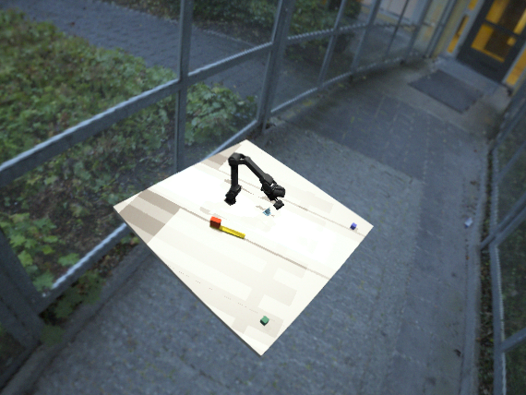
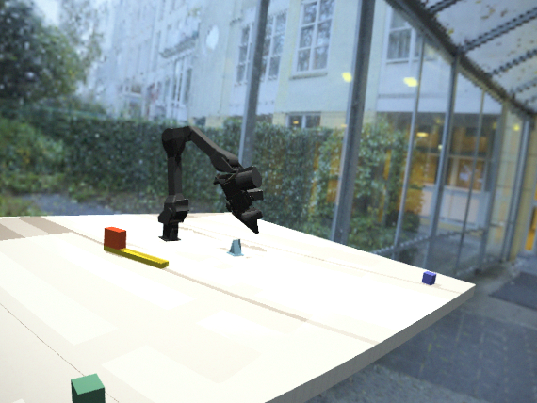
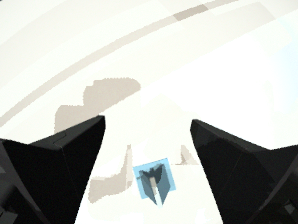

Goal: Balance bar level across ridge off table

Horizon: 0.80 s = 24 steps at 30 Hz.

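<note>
A yellow bar (image 1: 232, 232) (image 2: 143, 258) lies flat on the table, with a red block (image 1: 215, 222) (image 2: 115, 237) at one end of it. The ridge, a small light-blue wedge on a square base (image 1: 268, 212) (image 2: 235, 249) (image 3: 170, 173), stands on the table apart from the bar, with nothing across it. My gripper (image 3: 149, 123) is open and empty, its two fingers wide apart in the wrist view. It hangs above the table near the ridge, away from the bar. In the wrist view the ridge shows below and between the fingertips.
A small blue cube (image 1: 353, 226) (image 2: 429, 278) lies near the table's right corner. A green cube (image 1: 264, 320) (image 2: 88, 389) lies near the front corner. The table (image 1: 221, 272) (image 2: 264, 339) ends in open edges. The arm's base stands behind the bar and ridge.
</note>
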### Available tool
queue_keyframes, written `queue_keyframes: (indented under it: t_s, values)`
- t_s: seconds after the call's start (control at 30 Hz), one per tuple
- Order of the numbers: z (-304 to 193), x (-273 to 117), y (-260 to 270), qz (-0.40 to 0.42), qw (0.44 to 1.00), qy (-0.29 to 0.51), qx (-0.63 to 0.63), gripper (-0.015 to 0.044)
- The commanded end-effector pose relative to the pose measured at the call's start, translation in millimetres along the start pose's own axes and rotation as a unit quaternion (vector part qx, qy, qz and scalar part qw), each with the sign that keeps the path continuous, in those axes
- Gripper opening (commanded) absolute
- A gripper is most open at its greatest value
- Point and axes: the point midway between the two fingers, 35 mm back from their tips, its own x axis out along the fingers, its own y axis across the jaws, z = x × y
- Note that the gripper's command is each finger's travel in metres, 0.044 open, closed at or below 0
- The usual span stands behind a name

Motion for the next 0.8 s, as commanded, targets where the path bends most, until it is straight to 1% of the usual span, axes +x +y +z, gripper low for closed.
queue_keyframes:
  t_s: [0.0,0.4,0.77]
  values:
    - [-10.2,-11.8,-17.1,-0.023,1.0,0.013,0.014,0.0315]
    - [-46.3,-46.8,-54.2,-0.076,0.993,0.053,0.067,0.0315]
    - [-84.4,-83.1,-77.8,-0.116,0.982,0.092,0.118,0.0315]
